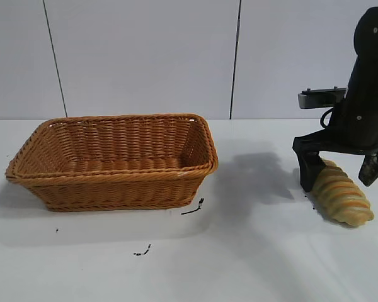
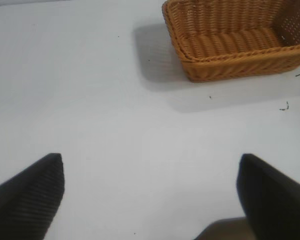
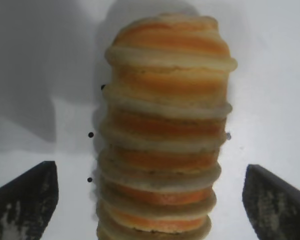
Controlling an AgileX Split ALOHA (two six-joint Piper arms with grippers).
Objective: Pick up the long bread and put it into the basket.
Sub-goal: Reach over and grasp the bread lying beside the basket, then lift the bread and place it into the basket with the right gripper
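Note:
The long bread (image 1: 343,194), golden-tan with cream and orange ridges, lies on the white table at the right. My right gripper (image 1: 341,177) is open and low over its far end, one finger on each side, not touching it. In the right wrist view the bread (image 3: 165,135) runs between the two spread fingertips (image 3: 27,200). The orange-brown wicker basket (image 1: 113,182) stands at the left of the table and is empty. My left gripper (image 2: 150,192) is open over bare table, out of the exterior view; the basket (image 2: 230,65) shows far off in its view.
A small dark scrap (image 1: 193,207) lies by the basket's front right corner and another (image 1: 143,251) lies nearer the front. A few dark specks (image 3: 90,135) lie beside the bread. White table stretches between basket and bread.

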